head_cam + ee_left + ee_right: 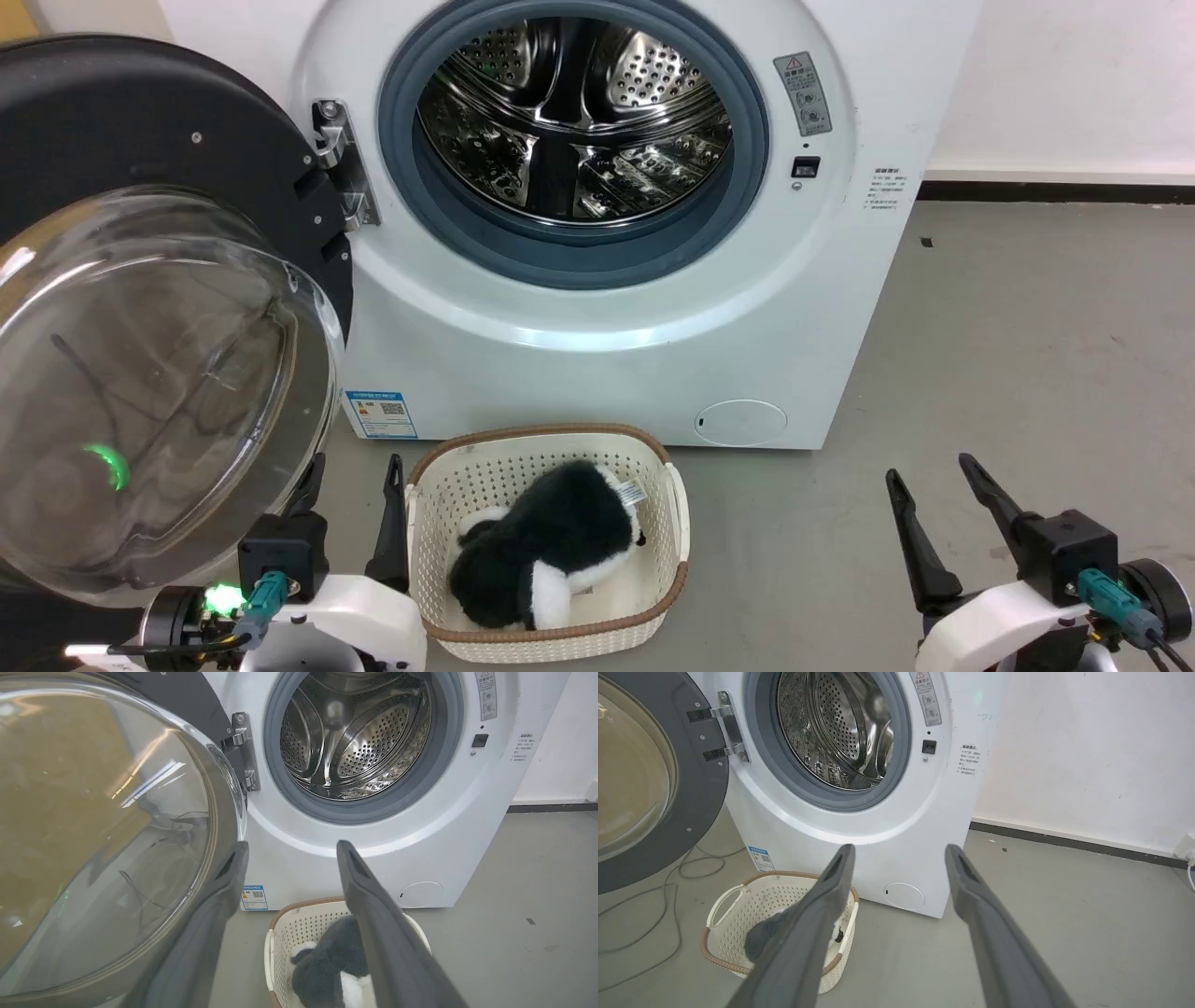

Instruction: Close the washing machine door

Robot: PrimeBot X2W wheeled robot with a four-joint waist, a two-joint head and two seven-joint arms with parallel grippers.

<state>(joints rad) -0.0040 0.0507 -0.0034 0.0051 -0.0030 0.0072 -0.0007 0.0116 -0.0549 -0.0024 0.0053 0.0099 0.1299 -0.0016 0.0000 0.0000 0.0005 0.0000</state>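
Note:
The washing machine [597, 355] is a big white front-loader with its steel drum [574, 117] exposed. Its door [140, 308] [107, 835] [649, 779], black-rimmed with a bulging clear glass bowl, hangs wide open on the metal hinge [341, 163] at the left. My left gripper [355, 476] [292, 847] is open, low beside the glass bowl's lower right edge; its left finger looks very close to the glass. My right gripper [929, 467] [899, 849] is open above the floor, to the right of the machine, holding nothing.
A cream basket [653, 453] [280, 924] [724, 900] with a black and white plush toy [551, 551] stands on the grey floor before the machine, between my arms. Cables [668, 877] lie on the floor under the door. A white wall [1087, 756] rises at the right.

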